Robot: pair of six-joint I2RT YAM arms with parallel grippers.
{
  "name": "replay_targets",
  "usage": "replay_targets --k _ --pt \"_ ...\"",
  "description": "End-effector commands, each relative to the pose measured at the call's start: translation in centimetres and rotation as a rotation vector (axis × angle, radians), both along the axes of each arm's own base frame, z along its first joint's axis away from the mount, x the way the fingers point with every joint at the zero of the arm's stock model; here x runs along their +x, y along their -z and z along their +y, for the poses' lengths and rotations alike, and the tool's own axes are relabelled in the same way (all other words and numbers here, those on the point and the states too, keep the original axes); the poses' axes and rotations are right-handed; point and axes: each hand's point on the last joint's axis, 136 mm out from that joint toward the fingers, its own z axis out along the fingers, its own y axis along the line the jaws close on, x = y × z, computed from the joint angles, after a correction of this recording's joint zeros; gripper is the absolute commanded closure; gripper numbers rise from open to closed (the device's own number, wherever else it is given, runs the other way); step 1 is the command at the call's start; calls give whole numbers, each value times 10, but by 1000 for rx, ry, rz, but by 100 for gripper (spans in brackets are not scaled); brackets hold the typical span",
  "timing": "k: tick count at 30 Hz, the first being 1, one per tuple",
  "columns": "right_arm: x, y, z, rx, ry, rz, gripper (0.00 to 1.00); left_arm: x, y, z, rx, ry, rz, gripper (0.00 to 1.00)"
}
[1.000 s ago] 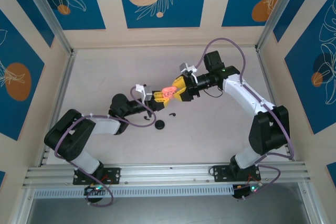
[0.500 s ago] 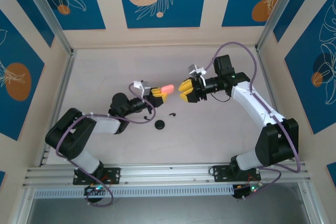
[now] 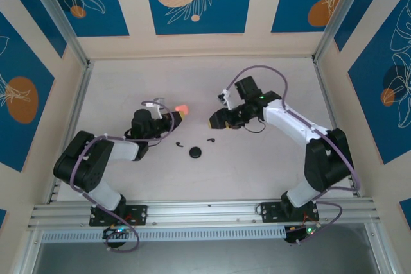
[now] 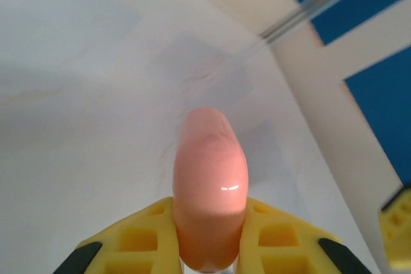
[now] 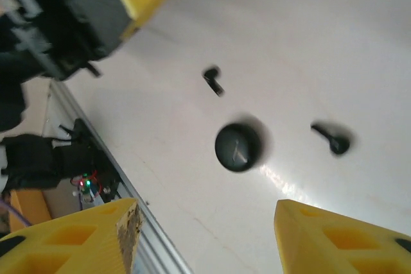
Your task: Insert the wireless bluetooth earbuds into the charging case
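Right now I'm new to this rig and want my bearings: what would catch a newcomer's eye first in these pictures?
The glossy pink capsule stands out, pinched in the shut left hand near the middle of the table. Just right of it the right hand hangs open and empty. Nearer the arm bases, a tiny black earbud lies left of a round black disc, and another black earbud right of it.

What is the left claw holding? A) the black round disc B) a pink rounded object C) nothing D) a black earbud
B: the left claw is shut on the pink rounded object, while the black earbuds and the black round disc lie on the table.
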Motion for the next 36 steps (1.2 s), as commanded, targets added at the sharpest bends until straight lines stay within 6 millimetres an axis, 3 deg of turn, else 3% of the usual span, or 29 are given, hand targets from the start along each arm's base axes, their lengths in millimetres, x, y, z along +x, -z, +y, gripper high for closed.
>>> replay_targets --k 1,11,15,21,26,36 --pt "-20 22 -2 -198 185 216 42 -9 31 21 13 -78 253 89" --pt "-33 59 44 -401 208 344 37 -11 64 53 -6 -159 486 86" --pt "-32 73 52 -463 187 352 35 -15 71 61 6 -179 533 83" --pt "-31 91 56 -530 159 369 33 -23 79 74 51 -205 602 72" --pt "-36 102 62 -560 133 378 33 -29 81 84 100 -229 632 58" --pt "-40 118 78 -567 77 381 35 -41 69 104 215 -281 634 49"
